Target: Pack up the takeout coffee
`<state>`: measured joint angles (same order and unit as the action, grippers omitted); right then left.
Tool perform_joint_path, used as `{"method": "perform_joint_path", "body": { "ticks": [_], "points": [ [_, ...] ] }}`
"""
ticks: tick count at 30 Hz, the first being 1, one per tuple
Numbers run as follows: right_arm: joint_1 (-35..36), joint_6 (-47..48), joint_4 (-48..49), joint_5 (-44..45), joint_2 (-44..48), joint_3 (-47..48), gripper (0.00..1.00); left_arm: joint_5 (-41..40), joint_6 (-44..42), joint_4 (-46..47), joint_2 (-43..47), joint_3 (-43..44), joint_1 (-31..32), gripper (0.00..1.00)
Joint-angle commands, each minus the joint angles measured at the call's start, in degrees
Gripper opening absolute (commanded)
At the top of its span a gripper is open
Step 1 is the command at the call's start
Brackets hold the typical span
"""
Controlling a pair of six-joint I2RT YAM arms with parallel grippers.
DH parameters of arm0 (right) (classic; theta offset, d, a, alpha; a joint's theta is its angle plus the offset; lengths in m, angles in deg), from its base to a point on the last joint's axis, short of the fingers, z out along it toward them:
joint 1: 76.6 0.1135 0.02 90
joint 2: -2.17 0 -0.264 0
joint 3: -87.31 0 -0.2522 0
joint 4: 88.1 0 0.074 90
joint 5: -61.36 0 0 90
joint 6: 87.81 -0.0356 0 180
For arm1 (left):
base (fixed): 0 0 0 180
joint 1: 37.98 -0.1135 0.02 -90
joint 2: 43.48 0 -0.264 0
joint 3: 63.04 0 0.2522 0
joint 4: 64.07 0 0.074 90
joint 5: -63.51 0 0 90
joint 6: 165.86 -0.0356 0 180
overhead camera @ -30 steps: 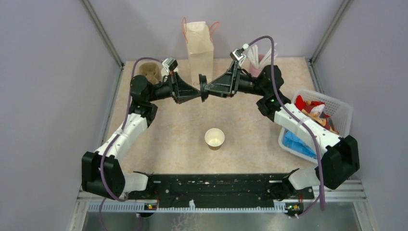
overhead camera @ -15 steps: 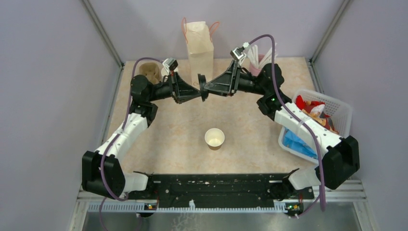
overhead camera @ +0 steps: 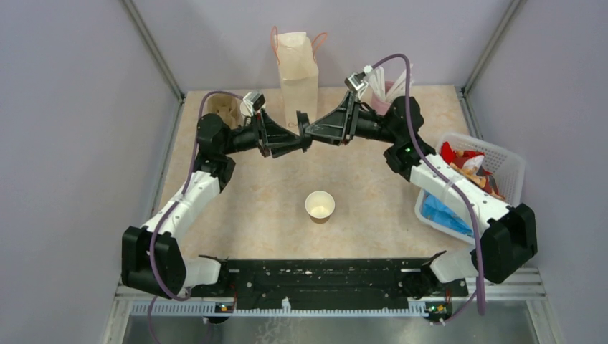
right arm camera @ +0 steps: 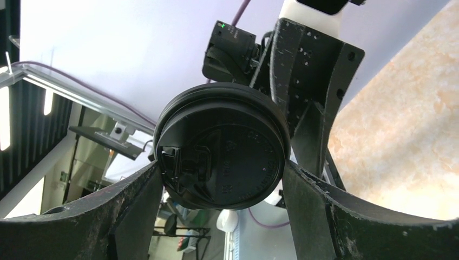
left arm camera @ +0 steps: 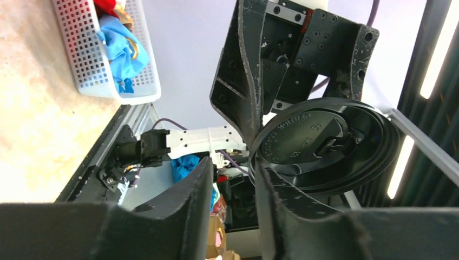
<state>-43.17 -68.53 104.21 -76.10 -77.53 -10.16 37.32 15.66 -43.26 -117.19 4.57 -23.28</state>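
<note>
The right claw grips a black lid by its rim, one finger pressed to each side. The lid is up in the air and turned on edge, so its face fills the middle of the right wrist view and hides most of what is behind it. The left claw points at the right one. Its fingers stand a narrow gap apart with nothing between them, and the lid's rim lies just outside one finger; whether rim and finger touch cannot be told. There is raised lettering on the lid, but it is too small and skewed to read. The paper cup stands upright, open and lidless, on the counter, well apart from both claws and on the side towards the arm bases. Just behind the claws, on the far side, stands a tall paper bag with thin handles. A brown object beyond the left arm is partly hidden and hard to make out, and so is a pink holder of white sticks behind the right arm. Out past the right arm sits a white mesh basket holding a blue cloth and red items, cut off in the left wrist view.
</note>
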Motion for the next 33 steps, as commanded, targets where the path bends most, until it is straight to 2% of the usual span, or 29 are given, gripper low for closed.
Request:
{"method": "perform_joint_path", "body": {
  "ticks": [1,2,4,7,9,11,15,19,26,33],
  "points": [
    [-2.83,0.67,-1.76,1.00,5.02,-2.63,0.75,-0.81,-10.97,-12.85,4.14,-0.10,-1.16,0.47],
    [-3.87,3.49,-6.96,1.31,5.99,-2.93,0.75,-1.76,-15.82,-20.49,5.23,0.52,-2.19,0.51],
    [-4.84,15.38,-25.73,4.82,7.40,-0.16,0.76,-5.62,-25.77,-37.44,7.39,2.25,-3.85,0.64],
    [-2.49,34.97,-52.90,16.75,6.34,6.94,0.77,-16.82,-38.18,-62.03,8.63,5.99,-5.07,0.75],
    [1.10,42.83,-63.58,26.37,4.33,10.33,0.78,-22.69,-43.61,-71.83,8.71,7.72,-5.12,0.79],
    [6.17,48.02,-70.99,36.24,1.52,13.12,0.78,-27.44,-47.69,-77.35,9.08,8.57,-5.12,0.83],
    [15.80,50.83,-81.08,51.82,-5.96,18.58,0.78,-35.46,-51.65,-80.07,11.94,8.79,-5.12,0.87],
    [21.23,52.25,-86.46,59.23,-12.21,22.00,0.78,-40.43,-54.73,-81.42,13.44,7.97,-5.12,0.89],
    [22.48,54.11,-83.64,58.16,-15.28,18.86,0.79,-42.36,-56.03,-79.84,17.22,2.89,-5.10,0.91],
    [23.22,54.87,-82.00,55.90,-18.21,19.04,0.80,-41.26,-56.37,-79.75,17.53,1.87,-5.04,0.91]
  ]
}}
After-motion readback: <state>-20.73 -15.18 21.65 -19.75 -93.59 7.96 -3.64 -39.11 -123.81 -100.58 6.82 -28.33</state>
